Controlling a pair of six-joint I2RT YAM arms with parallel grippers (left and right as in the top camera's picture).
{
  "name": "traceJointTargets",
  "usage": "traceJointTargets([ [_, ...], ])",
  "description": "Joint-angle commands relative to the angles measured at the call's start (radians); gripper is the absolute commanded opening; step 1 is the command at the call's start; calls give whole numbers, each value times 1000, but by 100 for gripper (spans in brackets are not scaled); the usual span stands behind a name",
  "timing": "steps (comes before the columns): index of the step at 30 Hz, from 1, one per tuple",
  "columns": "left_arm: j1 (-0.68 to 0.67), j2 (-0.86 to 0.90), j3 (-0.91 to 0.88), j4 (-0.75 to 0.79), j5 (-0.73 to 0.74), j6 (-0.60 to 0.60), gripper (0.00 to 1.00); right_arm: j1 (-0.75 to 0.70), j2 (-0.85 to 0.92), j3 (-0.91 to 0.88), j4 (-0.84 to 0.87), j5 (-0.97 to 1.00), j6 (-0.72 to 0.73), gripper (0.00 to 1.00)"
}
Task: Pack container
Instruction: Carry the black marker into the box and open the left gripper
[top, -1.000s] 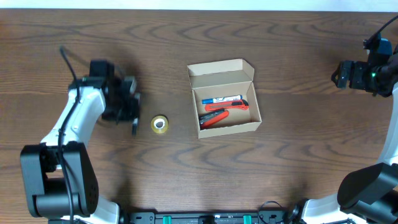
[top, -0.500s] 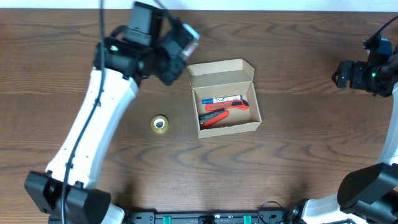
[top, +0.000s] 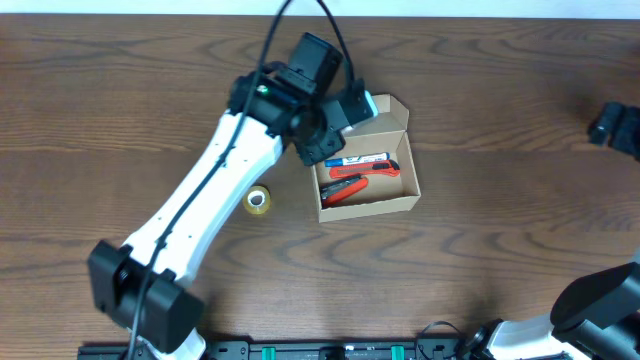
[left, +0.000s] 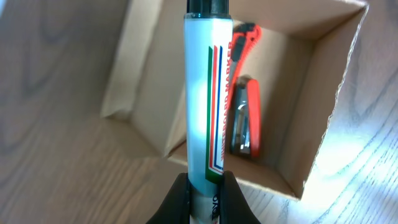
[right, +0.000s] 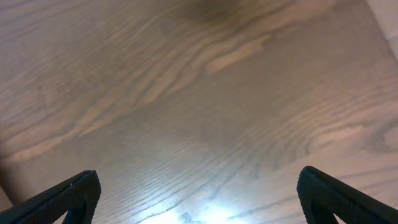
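Nearest the arm bases, on the dark wooden table (top: 500, 250): small roll of clear tape (top: 257, 201), lying flat, left of the box and apart from it.

Next out, mid-table: the container (top: 368, 207), tan cardboard, open-topped, lid flap (top: 388, 106) standing up along the far side. Inside, flat on the floor: blue-and-white marker (top: 352, 159) along the far wall, red cutter (top: 380, 168) just beside it, red-handled tool (top: 342, 189) angled toward the near left corner.

Over the container's far left corner: left gripper (left: 204, 198), reaching in on a long diagonal from the near left base. Clenched on a whiteboard marker (left: 204, 106), with a white barrel, green and red stripes, and the dark end pointing away from the wrist. Fingers (left: 179, 200) pinching the rear of the barrel from both sides. From the wrist camera: barrel hanging above the open box, red cutter below and to its right. Height above the box floor not readable; not touching cardboard.

Farthest off, at the right edge of the table: right gripper (right: 202, 193), only partly inside the overhead view, well apart from the container. Released, with fingers (right: 74, 194) spread wide at the two lower corners of the wrist view, plain wood grain between them
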Motion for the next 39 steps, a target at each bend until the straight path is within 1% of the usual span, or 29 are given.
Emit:
traceJointTargets([
  [1, -29, 55, 5, 1, -5, 23, 6, -35, -8, -3, 2, -76, 29, 99],
  [12, -138, 179, 5, 27, -3, 37, 6, -26, -8, -3, 5, -77, 29, 99],
  [20, -135, 265, 5, 27, -9, 52, 6, -26, -8, -3, -8, -77, 29, 99],
  [27, -129, 344, 5, 35, -133, 51, 6, -26, -8, -3, -12, -82, 29, 99],
  [31, -124, 382, 4, 34, -135, 51, 6, -26, -8, -3, -13, -100, 28, 99],
  [37, -124, 391, 4, 39, -135, 51, 6, -26, -8, -3, -14, -100, 25, 99],
  [38, -124, 391, 4, 39, -135, 51, 8, -26, -8, -3, -14, -100, 25, 99],
  [39, -124, 391, 4, 38, -135, 50, 20, -26, -8, -3, -13, -100, 25, 99],
])
